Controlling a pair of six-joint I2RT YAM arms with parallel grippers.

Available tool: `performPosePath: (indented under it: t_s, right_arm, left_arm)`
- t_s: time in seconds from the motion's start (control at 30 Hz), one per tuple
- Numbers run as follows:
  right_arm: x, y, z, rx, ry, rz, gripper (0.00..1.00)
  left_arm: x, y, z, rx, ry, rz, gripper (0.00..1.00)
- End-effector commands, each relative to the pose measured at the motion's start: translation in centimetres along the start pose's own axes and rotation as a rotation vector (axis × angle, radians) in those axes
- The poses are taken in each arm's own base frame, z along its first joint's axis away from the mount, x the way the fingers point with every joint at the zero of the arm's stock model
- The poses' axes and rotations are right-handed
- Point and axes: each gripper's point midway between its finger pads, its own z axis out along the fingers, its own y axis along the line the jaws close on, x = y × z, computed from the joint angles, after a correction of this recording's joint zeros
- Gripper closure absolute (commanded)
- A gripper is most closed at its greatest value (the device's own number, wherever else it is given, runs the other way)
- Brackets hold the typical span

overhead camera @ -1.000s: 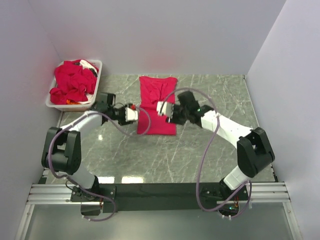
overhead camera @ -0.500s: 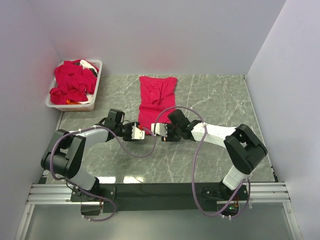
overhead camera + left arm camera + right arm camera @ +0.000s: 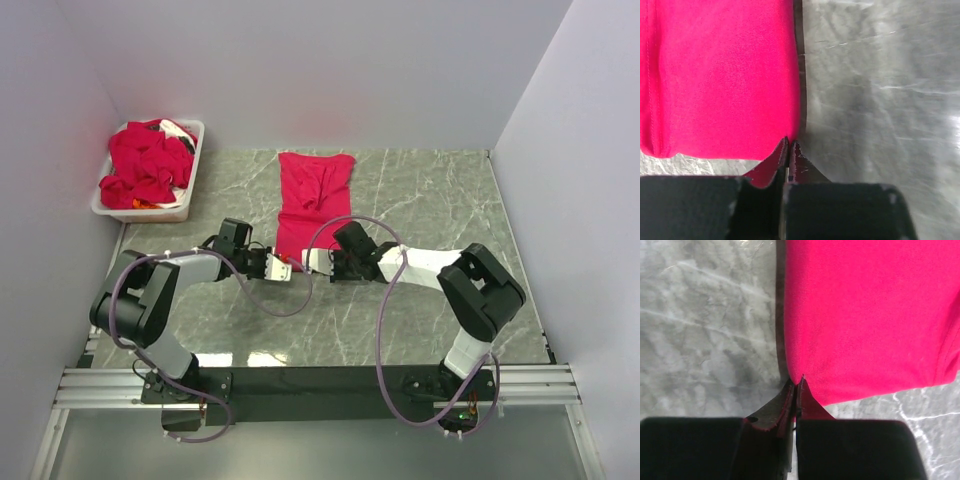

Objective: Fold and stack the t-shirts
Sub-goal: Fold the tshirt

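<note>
One crimson t-shirt (image 3: 312,190) lies flat on the marble table as a long strip running away from me. My left gripper (image 3: 288,266) sits low at its near left corner. In the left wrist view the jaws (image 3: 790,143) are pressed together right on the corner of the red cloth (image 3: 720,75). My right gripper (image 3: 306,262) is at the near right corner. Its jaws (image 3: 799,380) are likewise shut, pinching the tip of the fabric (image 3: 870,315). More red t-shirts (image 3: 148,165) are heaped in the bin.
The white plastic bin (image 3: 196,138) stands at the back left against the wall. White walls close in the table on the left, back and right. Both arms' cables loop over the near middle of the table.
Both arms drew back from over the shirt down to its near hem. Both grippers, open before, have shut on its corners.
</note>
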Motion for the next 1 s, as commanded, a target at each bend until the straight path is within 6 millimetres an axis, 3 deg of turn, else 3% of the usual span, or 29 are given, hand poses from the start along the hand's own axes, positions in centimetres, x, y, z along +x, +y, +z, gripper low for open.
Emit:
performPosePath:
  t_s: [0.0,0.1,0.17,0.47,0.53,0.6,0.73,0.8,0.97]
  right_arm:
    - [-1.3,-0.1,-1.9,-0.011,-0.031,0.043,1.00]
    - [-2.6,1.1,-4.3,-0.050,-0.071,0.083,1.00]
    - [-3.6,1.5,-6.1,-0.052,-0.109,0.101,1.00]
    - [-5.7,7.3,-12.2,-0.198,-0.202,0.123,1.00]
    - [-6.0,9.3,-13.3,-0.258,-0.219,0.117,1.00]
    - [-6.4,10.2,-14.6,-0.262,-0.246,0.108,1.00]
    - [-6.9,10.7,-16.0,-0.248,-0.282,0.102,1.00]
    - [-7.0,9.7,-16.5,-0.206,-0.283,0.086,1.00]
    - [-8.4,6.6,-18.1,-0.141,-0.301,0.035,1.00]
  left_arm:
    - [-2.3,-0.4,-1.3,0.025,-0.057,0.027,0.99]
    - [-4.6,-1.6,-2.6,0.056,-0.115,0.031,0.99]
    - [-5.6,-3.7,-3.2,0.111,-0.139,-0.008,0.99]
    - [-11.8,-11.0,-8.6,0.251,-0.270,-0.054,0.99]
    - [-13.3,-11.6,-10.0,0.241,-0.316,-0.021,0.99]
    - [-14.2,-12.6,-11.3,0.248,-0.329,-0.035,0.99]
    - [-15.1,-13.1,-12.6,0.256,-0.332,-0.066,0.99]
    - [-15.6,-12.1,-13.1,0.229,-0.327,-0.065,0.99]
    - [-16.4,-7.3,-13.8,0.127,-0.310,-0.085,0.99]
